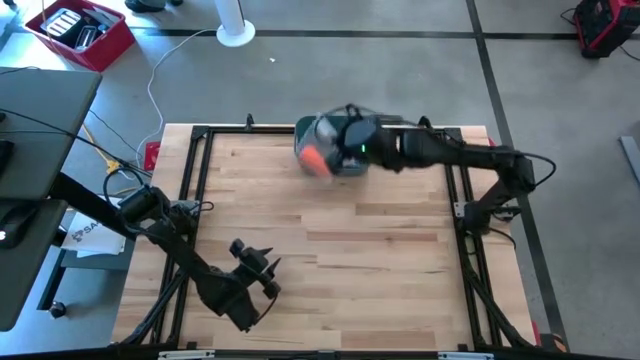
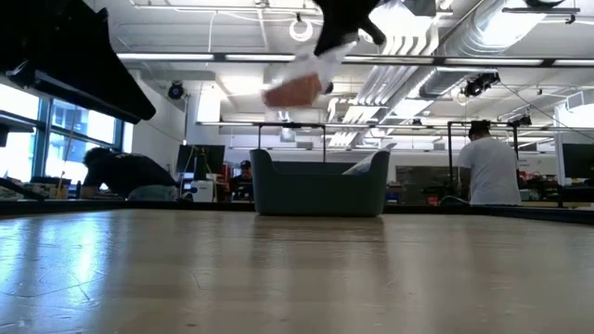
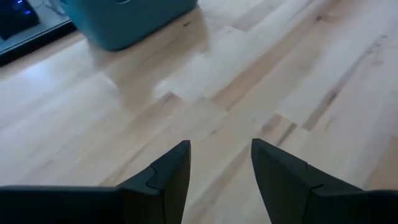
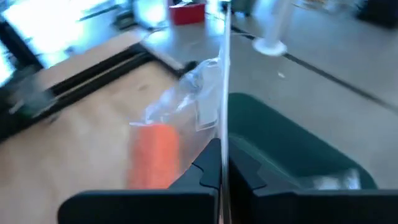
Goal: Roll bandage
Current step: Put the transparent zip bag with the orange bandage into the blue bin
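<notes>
Right gripper point(image 4: 221, 165) clenched on clear bag point(image 4: 186, 99) holding orange bandage point(image 4: 154, 155), hanging above teal bin point(image 1: 335, 150) at table's point(image 1: 330, 260) far edge. Left gripper point(image 3: 221, 155) fingers parted, empty, over near-left table.

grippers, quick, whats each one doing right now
Left gripper: open, empty, low over the table's near left part.
Right gripper: shut on a clear bag holding an orange roll, above the teal bin.
</notes>
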### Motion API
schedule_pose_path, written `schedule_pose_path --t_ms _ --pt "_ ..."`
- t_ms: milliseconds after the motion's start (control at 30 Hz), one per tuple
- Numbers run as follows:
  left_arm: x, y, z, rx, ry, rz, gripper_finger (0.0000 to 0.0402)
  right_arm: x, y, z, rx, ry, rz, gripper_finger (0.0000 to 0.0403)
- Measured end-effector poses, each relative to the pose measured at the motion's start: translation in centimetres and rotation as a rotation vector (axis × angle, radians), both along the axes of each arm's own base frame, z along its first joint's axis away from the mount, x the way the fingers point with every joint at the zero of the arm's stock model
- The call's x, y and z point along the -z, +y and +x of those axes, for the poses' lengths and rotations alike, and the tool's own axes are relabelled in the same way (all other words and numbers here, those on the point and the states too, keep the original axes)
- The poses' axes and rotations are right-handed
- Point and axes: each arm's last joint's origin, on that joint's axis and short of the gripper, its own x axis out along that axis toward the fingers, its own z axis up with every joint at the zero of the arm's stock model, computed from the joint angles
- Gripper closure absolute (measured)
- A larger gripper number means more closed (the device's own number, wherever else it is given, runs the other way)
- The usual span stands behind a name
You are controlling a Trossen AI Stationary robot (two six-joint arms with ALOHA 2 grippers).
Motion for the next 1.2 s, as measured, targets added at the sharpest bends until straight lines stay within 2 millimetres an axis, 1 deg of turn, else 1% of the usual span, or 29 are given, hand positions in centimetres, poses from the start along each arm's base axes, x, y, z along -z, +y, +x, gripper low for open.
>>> schedule_pose_path --t_ms 33,100,167,233,300,400,467,567,633,767,867,933,1000,1067,1200 --pt "0.1 -0.1 0.0 0.012 0.0 0.0 0.0239 0.1 -1.1 -0.2 0.044 -0.01 0.016 0.0403" --pt "0.3 -0.2 -0.1 0.028 0.002 0.006 0.0239 1.2 -3.1 -0.6 0.119 -0.024 0.075 0.0403" --pt "0.5 -0.2 -0.2 0.033 -0.001 0.005 0.0239 3.0 -4.7 -1.0 0.175 -0.016 0.116 0.0403" --pt "0.6 -0.2 -0.2 0.032 -0.011 0.014 0.0239 5.0 -6.3 -1.2 0.241 -0.033 0.092 0.0403" --pt "0.6 -0.2 -0.2 0.031 -0.018 0.01 0.0239 6.7 -8.1 -1.4 0.29 -0.145 0.124 0.0403" --pt "0.7 -0.5 -0.1 0.039 -0.027 -0.008 0.0239 9.0 -10.7 -1.3 0.227 -0.397 0.244 0.0403" --pt "0.6 -0.7 -0.3 0.058 -0.016 0.003 0.0239 10.0 -11.4 -1.1 0.188 -0.491 0.285 0.0403" --pt "0.7 -0.8 -0.3 0.069 -0.008 0.01 0.0239 11.0 -11.4 -0.9 0.184 -0.503 0.317 0.0403" --pt "0.6 -0.8 -0.3 0.071 -0.012 0.006 0.0239 11.9 -11.6 -0.9 0.225 -0.45 0.301 0.0403" --pt "0.6 -0.9 -0.3 0.07 -0.024 0.005 0.0239 14.5 -11.9 -1.0 0.347 -0.298 0.287 0.0403" --pt "0.6 -0.9 -0.2 0.069 -0.029 0.002 0.0239 16.3 -12.0 -1.5 0.39 -0.167 0.298 0.0402" --pt "0.6 -0.9 -0.2 0.068 -0.035 -0.005 0.0239 16.7 -12.2 -1.9 0.393 -0.093 0.278 0.0402" --pt "0.6 -1.0 -0.1 0.07 -0.039 -0.009 0.0239 16.6 -12.5 -2.4 0.384 -0.048 0.258 0.0402" --pt "0.6 -0.9 0.0 0.069 -0.037 -0.006 0.0239 15.7 -12.6 -2.9 0.367 -0.037 0.234 0.0402" --pt "0.6 -0.7 0.2 0.058 -0.037 -0.01 0.0239 13.3 -12.6 -3.5 0.327 -0.081 0.183 0.0402"
